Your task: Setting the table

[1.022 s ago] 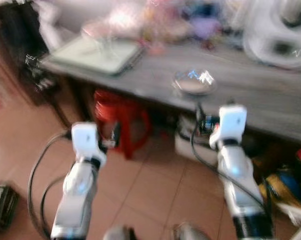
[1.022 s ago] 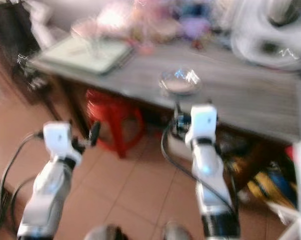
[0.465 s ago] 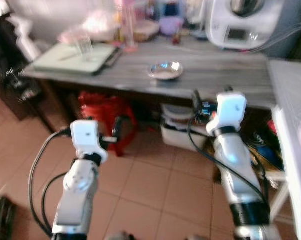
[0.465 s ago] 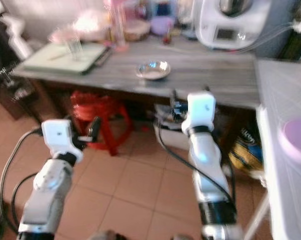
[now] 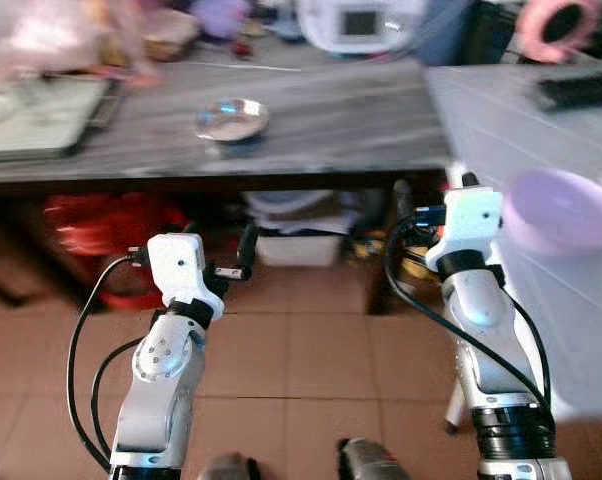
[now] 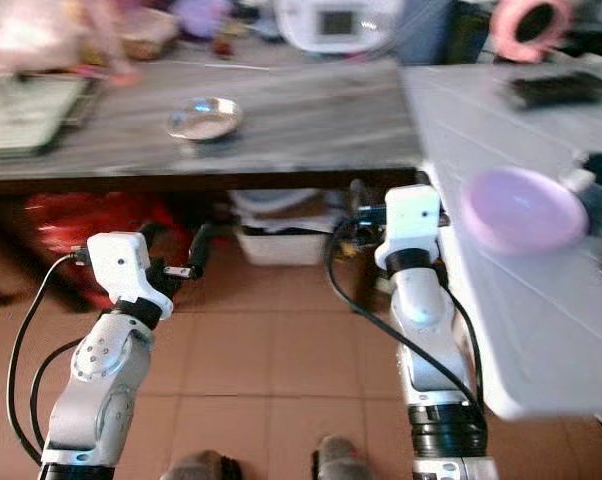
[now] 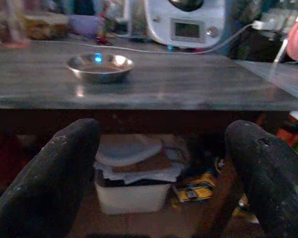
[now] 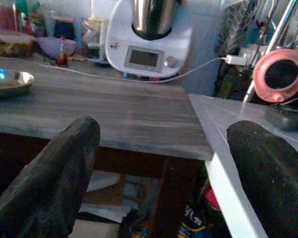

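Grippers hang in front of a grey wooden table (image 5: 331, 110), above the tiled floor. Left gripper (image 7: 159, 168) has its fingers spread wide with nothing between them; right gripper (image 8: 164, 163) likewise stands wide apart and empty. A steel bowl (image 5: 231, 118) sits on the table at twelve o'clock from the left gripper. A purple bowl (image 6: 522, 208) rests on the white table (image 6: 541, 320) at three o'clock, just beside the right arm. A white kitchen machine (image 8: 149, 42) stands at the table's far edge.
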Motion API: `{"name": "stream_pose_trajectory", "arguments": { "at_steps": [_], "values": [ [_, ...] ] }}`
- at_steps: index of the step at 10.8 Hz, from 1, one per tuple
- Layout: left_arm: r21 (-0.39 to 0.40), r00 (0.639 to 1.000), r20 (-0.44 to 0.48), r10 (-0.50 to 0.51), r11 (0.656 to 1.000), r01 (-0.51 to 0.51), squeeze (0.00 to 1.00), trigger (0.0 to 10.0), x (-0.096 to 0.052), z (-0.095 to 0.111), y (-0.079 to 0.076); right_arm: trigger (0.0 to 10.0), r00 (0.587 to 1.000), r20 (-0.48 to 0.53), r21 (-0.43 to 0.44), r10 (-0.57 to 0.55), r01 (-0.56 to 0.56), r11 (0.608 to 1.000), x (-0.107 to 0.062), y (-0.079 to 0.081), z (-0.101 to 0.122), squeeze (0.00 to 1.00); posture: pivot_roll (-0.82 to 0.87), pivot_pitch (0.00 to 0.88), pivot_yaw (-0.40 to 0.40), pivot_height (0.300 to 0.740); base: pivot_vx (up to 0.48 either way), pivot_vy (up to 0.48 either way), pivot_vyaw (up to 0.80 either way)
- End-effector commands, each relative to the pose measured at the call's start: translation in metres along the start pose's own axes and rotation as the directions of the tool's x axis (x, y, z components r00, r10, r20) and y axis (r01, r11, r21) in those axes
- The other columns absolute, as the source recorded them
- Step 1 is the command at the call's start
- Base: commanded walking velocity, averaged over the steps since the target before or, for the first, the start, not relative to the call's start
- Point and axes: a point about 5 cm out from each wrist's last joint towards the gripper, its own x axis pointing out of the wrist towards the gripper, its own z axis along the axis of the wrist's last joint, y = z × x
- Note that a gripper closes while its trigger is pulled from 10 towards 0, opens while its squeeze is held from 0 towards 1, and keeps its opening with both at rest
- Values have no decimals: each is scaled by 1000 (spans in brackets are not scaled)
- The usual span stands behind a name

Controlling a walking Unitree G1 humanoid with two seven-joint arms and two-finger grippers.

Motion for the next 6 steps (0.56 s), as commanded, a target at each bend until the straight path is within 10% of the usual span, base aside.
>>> {"name": "stream_pose_trajectory", "arguments": {
  "at_steps": [1, 6],
  "values": [
    [-1, 1000, -1, 9, 1000, -9, 0, 10000, -2, 3, 3, 10000, 999, 25, 4, 28, -28, 1000, 0, 4, 7, 0, 15, 133, 61, 740, 0, -300, -481],
    [-9, 1000, 2, 24, 1000, -24, 0, 10000, -3, 5, 6, 10000, 999, 38, 46, 16, -17, 999, 3, 3, 14, 0, 14, 141, 52, 740, 0, -365, 0]
  ]
}}
